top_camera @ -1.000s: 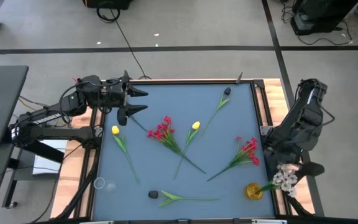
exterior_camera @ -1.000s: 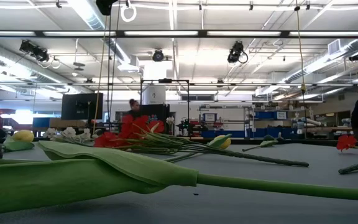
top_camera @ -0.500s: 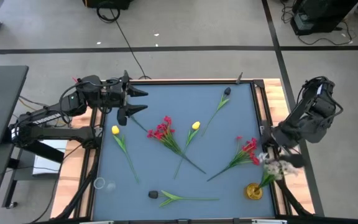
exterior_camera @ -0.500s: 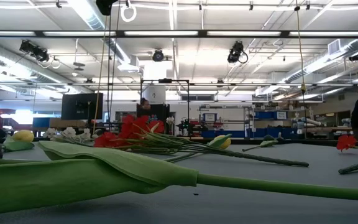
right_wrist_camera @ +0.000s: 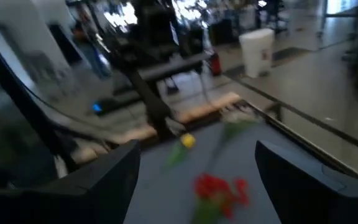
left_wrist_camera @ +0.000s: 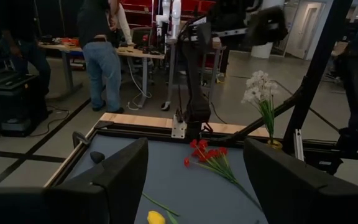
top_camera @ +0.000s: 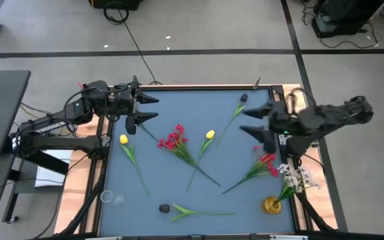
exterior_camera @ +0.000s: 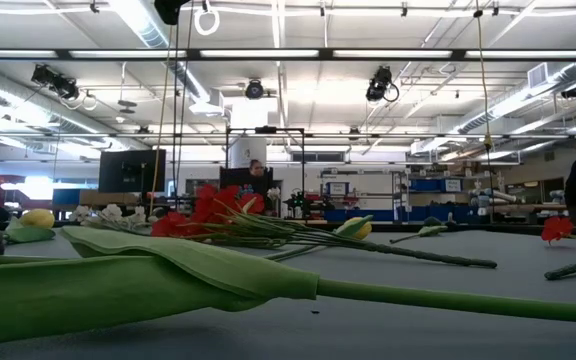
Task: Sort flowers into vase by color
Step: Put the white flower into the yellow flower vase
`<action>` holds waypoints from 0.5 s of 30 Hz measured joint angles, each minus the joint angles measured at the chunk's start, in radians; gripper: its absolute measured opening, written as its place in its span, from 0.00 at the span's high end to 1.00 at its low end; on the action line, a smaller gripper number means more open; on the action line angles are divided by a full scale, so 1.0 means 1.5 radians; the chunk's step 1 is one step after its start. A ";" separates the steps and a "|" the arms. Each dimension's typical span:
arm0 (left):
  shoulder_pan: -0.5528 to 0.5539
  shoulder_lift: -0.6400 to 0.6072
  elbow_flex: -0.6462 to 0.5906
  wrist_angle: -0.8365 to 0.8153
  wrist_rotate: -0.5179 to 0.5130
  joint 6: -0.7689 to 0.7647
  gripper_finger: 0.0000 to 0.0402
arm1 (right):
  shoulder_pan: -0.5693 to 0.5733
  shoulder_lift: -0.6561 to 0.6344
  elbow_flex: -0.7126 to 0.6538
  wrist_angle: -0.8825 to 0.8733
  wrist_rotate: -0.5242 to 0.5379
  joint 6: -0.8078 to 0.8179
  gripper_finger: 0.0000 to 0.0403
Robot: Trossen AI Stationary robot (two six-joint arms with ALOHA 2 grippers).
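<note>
My left gripper [top_camera: 150,109] [left_wrist_camera: 194,152] hangs open above the table's far-left part, touching nothing. My right gripper [top_camera: 253,122] [right_wrist_camera: 197,155] is open above the table's right part, past a red cluster [top_camera: 267,160] [right_wrist_camera: 219,190]. A white spray [top_camera: 297,177] [left_wrist_camera: 258,88] stands with its stem in the yellow vase [top_camera: 272,204] at the near-right corner. Lying flat on the table are another red cluster [top_camera: 173,139], two yellow tulips [top_camera: 123,139] [top_camera: 209,135] and two dark buds [top_camera: 243,98] [top_camera: 165,209]. The low view shows a green stem and leaf [exterior_camera: 168,275] close up, no gripper.
A small clear glass [top_camera: 105,197] stands at the table's near-left corner. Wooden boards [top_camera: 299,100] and dark frame rails run along the table's left and right sides. People stand in the room beyond the table [left_wrist_camera: 101,50].
My right gripper has swung from beside the white spray at the near-right corner toward the far edge and the table's left, turning level over the table. The white spray has stayed in the yellow vase, its blossoms shifting slightly toward the far edge.
</note>
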 joint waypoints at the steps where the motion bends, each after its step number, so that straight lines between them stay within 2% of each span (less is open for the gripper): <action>1: 0.000 0.000 0.000 0.000 0.000 0.000 0.33 | -0.019 0.019 0.000 0.033 -0.032 0.001 0.19; 5: 0.000 0.000 0.000 0.000 0.000 0.000 0.33 | -0.078 0.088 0.000 0.097 -0.091 0.052 0.19; 12: 0.000 0.000 0.000 0.009 0.000 -0.002 0.33 | -0.140 0.190 -0.001 0.101 -0.097 0.138 0.20; 15: 0.000 0.000 0.000 0.031 0.000 -0.048 0.33 | -0.159 0.231 -0.001 0.108 -0.097 0.160 0.22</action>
